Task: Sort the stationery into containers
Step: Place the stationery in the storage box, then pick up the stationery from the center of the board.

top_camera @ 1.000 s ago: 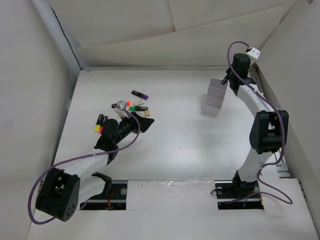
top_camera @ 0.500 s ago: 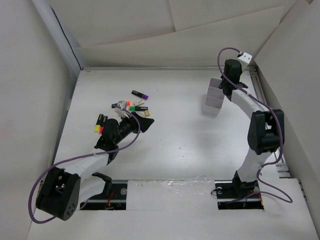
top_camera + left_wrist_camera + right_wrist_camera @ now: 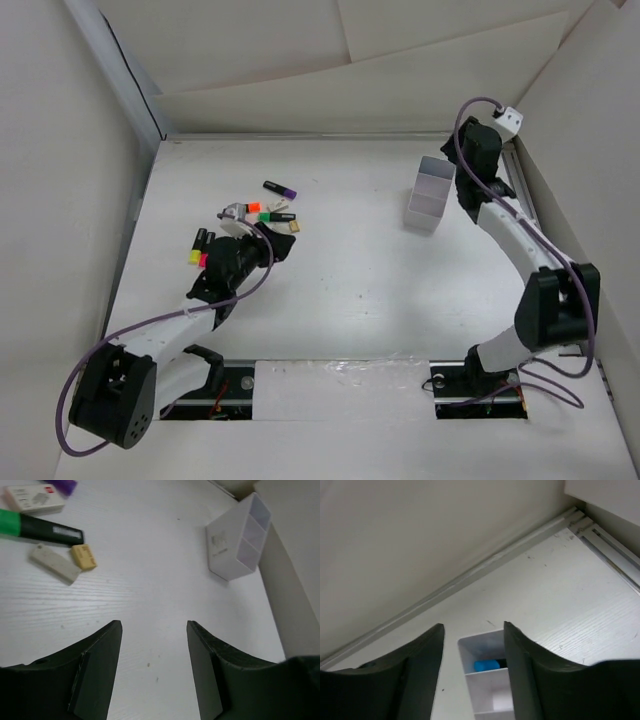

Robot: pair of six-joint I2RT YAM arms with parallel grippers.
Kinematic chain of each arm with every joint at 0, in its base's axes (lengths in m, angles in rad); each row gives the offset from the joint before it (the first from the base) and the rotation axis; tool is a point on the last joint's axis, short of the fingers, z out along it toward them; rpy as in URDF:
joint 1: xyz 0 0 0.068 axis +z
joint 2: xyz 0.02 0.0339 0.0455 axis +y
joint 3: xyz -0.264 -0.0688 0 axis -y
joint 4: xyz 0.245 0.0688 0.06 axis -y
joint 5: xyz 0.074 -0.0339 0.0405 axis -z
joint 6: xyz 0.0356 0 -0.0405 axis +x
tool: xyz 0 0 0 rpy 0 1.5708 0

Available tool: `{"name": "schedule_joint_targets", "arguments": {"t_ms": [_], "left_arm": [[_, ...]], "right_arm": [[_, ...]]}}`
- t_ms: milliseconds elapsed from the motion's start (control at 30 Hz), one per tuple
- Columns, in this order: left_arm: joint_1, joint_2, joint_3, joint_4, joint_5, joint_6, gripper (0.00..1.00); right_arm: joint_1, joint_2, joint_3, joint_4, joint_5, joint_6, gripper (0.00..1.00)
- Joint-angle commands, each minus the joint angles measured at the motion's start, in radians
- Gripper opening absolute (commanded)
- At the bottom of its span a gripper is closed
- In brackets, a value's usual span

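Note:
The stationery lies in a cluster at the table's left: a purple-ended marker (image 3: pixel 280 188), orange and green-ended markers (image 3: pixel 262 211) and yellow and pink-ended markers (image 3: pixel 198 246). My left gripper (image 3: pixel 282 244) is open and empty, just near and right of the cluster. In the left wrist view (image 3: pixel 154 630) a green marker (image 3: pixel 35 527), a tan piece (image 3: pixel 83 557) and a white piece (image 3: pixel 53 565) lie ahead on the left. The white compartment box (image 3: pixel 430 194) stands at the right. My right gripper (image 3: pixel 472 630) is open above its far end (image 3: pixel 487 680); a blue-ended marker (image 3: pixel 485 666) lies in the far compartment.
A white eraser with a red mark (image 3: pixel 34 498) lies at the far left of the left wrist view. White walls surround the table; one wall and a rail (image 3: pixel 515 170) run close behind the box. The box also shows in the left wrist view (image 3: pixel 240 542).
My right arm's elbow has swung out to the near right; its wrist dipped over the box, then drew back a little. My left gripper has moved slightly left and down.

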Motion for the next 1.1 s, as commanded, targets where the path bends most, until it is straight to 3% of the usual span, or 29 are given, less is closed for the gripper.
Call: {"name": "schedule_joint_targets", "arguments": {"t_ms": [0,133,167,300,400,467,567,633,800,967,1067], "left_arm": [[-0.005,-0.024,0.072,-0.178,-0.2,0.001,0.5],[-0.005,-0.024,0.136,-0.368,-0.387,-0.06,0.46],[-0.005,-0.024,0.152,-0.413,-0.425,-0.079,0.46],[-0.005,-0.024,0.187,-0.559,-0.595,-0.186,0.38],[0.047,-0.024,0.187,-0.611,-0.605,-0.25,0.38],[0.11,-0.002,0.196,-0.634,-0.578,-0.28,0.4],[0.189,0.023,0.235,-0.675,-0.551,-0.29,0.43],[0.189,0.035,0.259,-0.732,-0.599,-0.306,0.44],[0.201,0.105,0.334,-0.806,-0.8,-0.318,0.45],[0.308,0.258,0.354,-0.792,-0.679,-0.249,0.49],[0.327,0.372,0.405,-0.825,-0.682,-0.232,0.49]], "right_arm": [[0.043,-0.133,-0.117,0.027,-0.11,0.087,0.51],[0.106,-0.282,-0.285,0.027,-0.241,0.145,0.01],[0.118,-0.298,-0.313,0.027,-0.27,0.168,0.0],[0.208,-0.359,-0.414,0.027,-0.354,0.177,0.0],[0.257,-0.39,-0.436,-0.03,-0.412,0.151,0.03],[0.271,-0.401,-0.436,-0.071,-0.465,0.142,0.08],[0.306,-0.424,-0.436,-0.125,-0.511,0.104,0.25],[0.328,-0.443,-0.436,-0.134,-0.494,0.091,0.34],[0.369,-0.454,-0.456,-0.125,-0.494,0.091,0.41],[0.411,-0.494,-0.456,-0.134,-0.42,0.082,0.44],[0.411,-0.505,-0.456,-0.134,-0.42,0.082,0.44]]}}
